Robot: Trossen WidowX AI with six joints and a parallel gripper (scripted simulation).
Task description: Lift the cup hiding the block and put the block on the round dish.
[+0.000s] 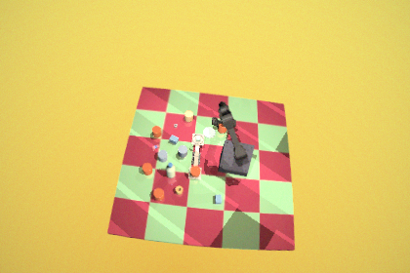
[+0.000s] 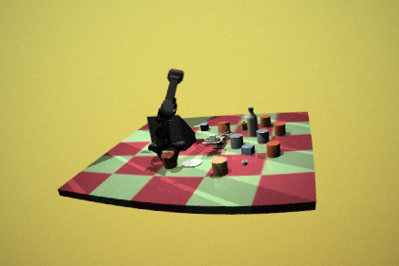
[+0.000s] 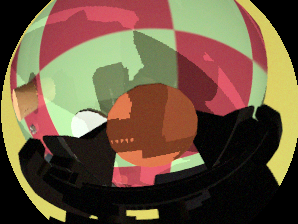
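End effector [image 2: 169, 159] grips the lifted orange cup [image 2: 169, 160] low beside the white dish [image 2: 192, 162], balance [image 1: 197, 155] well apart.

The hand [image 3: 154, 163] grips an orange cup [image 3: 152, 125] over checkered squares, white dish [image 3: 85, 124] beside it.
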